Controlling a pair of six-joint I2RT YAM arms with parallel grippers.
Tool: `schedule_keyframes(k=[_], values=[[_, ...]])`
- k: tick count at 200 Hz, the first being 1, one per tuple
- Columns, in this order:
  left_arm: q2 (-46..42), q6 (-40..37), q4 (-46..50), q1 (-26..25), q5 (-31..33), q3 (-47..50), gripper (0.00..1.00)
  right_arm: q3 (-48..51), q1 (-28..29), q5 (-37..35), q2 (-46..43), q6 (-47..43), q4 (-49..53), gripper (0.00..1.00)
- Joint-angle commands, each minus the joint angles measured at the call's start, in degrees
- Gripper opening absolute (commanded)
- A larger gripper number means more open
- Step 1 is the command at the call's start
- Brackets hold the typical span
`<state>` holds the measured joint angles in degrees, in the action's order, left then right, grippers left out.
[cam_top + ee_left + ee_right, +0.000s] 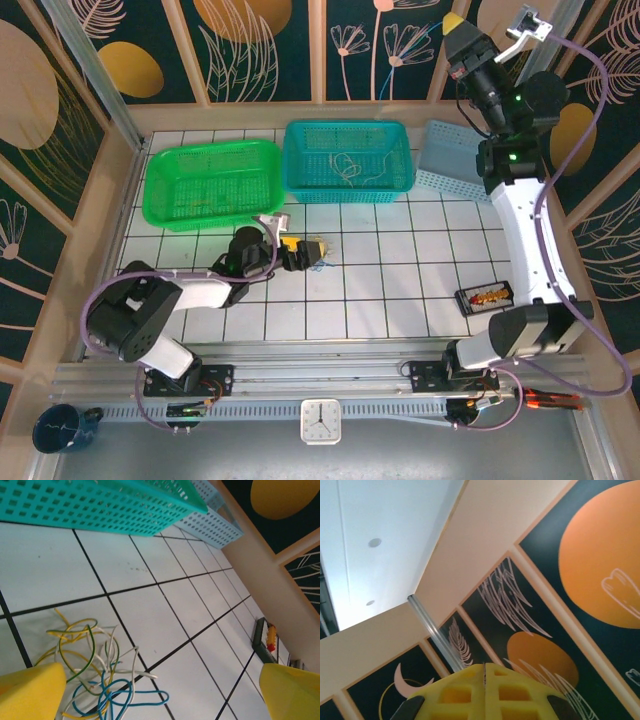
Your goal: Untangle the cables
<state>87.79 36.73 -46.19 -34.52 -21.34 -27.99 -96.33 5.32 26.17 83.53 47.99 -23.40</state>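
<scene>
- Cables [102,677]: a loose knot of yellow, green-and-yellow, white and blue strands on the white tiled table [165,610], low and left in my left wrist view.
- From above I see the same heap [327,262] just ahead of the left claw [312,250], in front of the teal basket [300,165] and apart from it.
- A few thin strands [346,168] lie inside that basket. I take those to be freed ones, so the job looks partly done.
- Left claw [160,685]: fingers wide apart with nothing between them, low over the table. The knot sits close to the left-hand finger [30,690], not centred in the gap.
- Right claw [453,22]: raised high at the far right, well away from the heap. Its wrist view looks up at the wall, with the fingers [455,695] pressed together on what seems to be a thin blue strand.
- Step in hand, as I judge it: carrying a freed blue strand in the right claw.
- Next move: the blue loop [145,696] pokes out to the right of the knot and looks the easiest to take. I would shift the left claw so that the loop alone lies between the fingers, then come down, pinch it and draw it away slowly.
- Nothing pins the rest, so the whole knot may drag along.
</scene>
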Motion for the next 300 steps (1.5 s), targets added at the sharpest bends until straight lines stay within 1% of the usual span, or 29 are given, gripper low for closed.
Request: schedule_keyframes(k=[1, 50, 77, 106, 137, 162, 201, 263, 300], values=[[-2.4, 0.5, 3.5, -0.2, 0.9, -1.8, 0.99, -1.0, -1.2, -2.7, 1.7, -2.6, -3.1, 0.0], [-5.4, 1.2, 6.5, -0.2, 1.9, -4.1, 0.99, -8.9, -5.3, -8.8, 8.7, -8.6, 0.5, 0.0], [-6.7, 1.6, 7.9, -0.2, 2.2, -5.5, 0.99, -10.9, -6.9, -14.3, 12.1, -11.8, 1.8, 0.0], [-7.7, 2.2, 8.8, -0.2, 1.9, -7.2, 0.99, -10.4, -6.8, -21.4, 14.9, -15.6, 2.4, 0.0], [-8.4, 1.7, 11.5, -0.1, 1.0, -9.7, 0.99, -6.9, -6.1, -26.8, 16.8, -18.4, -0.1, 0.0], [-8.1, 1.1, 13.5, 0.0, -0.1, -11.3, 0.99, -6.1, -5.5, -32.1, 18.1, -20.7, -1.8, 0.0], [-6.6, 0.1, 15.5, 0.5, -1.8, -13.1, 0.99, -10.4, -5.8, -35.2, 19.7, -24.4, -1.6, 0.0], [-3.8, 1.3, 13.0, 0.6, -3.0, -13.2, 0.99, -21.6, -7.5, -36.5, 22.9, -27.1, 2.6, 0.0], [-3.1, 1.5, 12.4, 0.8, -3.3, -13.1, 0.99, -22.6, -8.1, -37.9, 23.3, -27.4, 3.4, 0.0]])
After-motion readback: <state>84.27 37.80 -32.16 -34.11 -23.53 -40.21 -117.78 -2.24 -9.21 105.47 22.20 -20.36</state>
